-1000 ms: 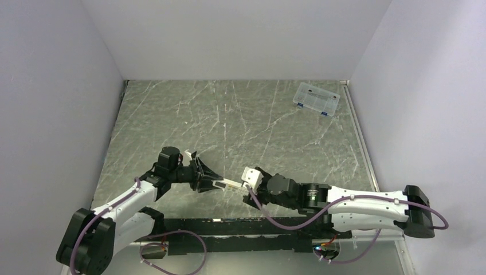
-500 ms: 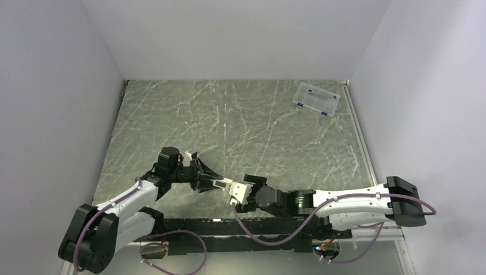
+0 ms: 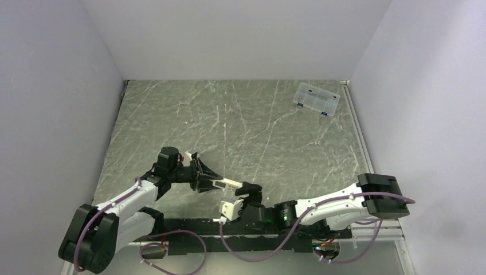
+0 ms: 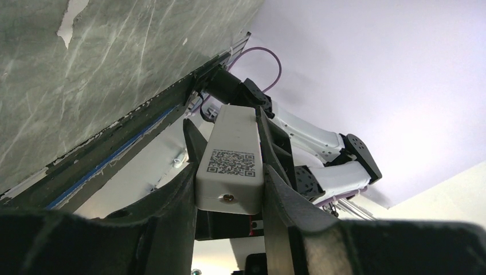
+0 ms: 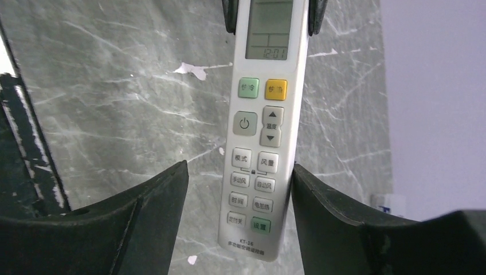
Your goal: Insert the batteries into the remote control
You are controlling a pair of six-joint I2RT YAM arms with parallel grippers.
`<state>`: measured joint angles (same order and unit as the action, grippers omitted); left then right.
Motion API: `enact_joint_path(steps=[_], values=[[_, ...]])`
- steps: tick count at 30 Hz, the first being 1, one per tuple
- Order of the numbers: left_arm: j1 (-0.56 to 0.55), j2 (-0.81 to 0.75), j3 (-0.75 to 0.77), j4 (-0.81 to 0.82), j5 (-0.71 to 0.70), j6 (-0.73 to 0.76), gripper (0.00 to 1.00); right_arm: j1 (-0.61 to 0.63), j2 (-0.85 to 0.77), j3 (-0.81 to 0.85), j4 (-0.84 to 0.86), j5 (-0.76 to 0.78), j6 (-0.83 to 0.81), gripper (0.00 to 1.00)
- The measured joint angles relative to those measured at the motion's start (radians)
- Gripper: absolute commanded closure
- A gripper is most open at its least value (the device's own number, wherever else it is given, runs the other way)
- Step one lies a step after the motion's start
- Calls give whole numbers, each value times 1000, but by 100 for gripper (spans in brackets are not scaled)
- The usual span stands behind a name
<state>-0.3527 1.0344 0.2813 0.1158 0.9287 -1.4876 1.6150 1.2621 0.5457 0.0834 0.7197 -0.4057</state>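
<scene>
Where pale walls close three sides of the grey marbled table, a clear box sits upper right, well apart. Lower centre, the left gripper pinches the remote over bare tabletop; the right gripper has fingers spread beside its button end.

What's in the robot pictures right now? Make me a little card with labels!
left gripper: shut on the remote control
right gripper: open, one finger on each side of the remote's button end
remote face: buttons toward the right wrist camera, screen showing digits
batteries: none in sight
clear box: far right corner of the table
</scene>
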Motion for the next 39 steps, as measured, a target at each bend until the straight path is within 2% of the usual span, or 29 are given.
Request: enact_joint_path(steps=[4,8,13,14,19,21,26,33,35,39], values=[[1,0,0,-1,2,0,100,23,52,9,23,82,-40,47],[1,-1,0,0,7,0,100,29,72,11,53,148,-73,67],[5,-3,0,12,15,-3,100,31,80,13,77,179,-87,98],[5,-3,0,16,16,-3,99,32,79,13,78,180,-88,100],[7,-5,0,15,20,0,62,32,58,13,74,169,-84,100],[8,-11,2,5,21,2,52,31,48,13,68,161,-74,100],[9,-33,31,-84,11,59,39,10,3,13,32,99,-5,100],[16,-90,150,-335,-71,225,18,-109,-32,41,-66,-25,132,100],[20,-104,174,-385,-95,264,2,-148,-32,50,-96,-68,167,100],[31,-141,203,-472,-146,327,0,-214,-32,61,-146,-161,233,100]])
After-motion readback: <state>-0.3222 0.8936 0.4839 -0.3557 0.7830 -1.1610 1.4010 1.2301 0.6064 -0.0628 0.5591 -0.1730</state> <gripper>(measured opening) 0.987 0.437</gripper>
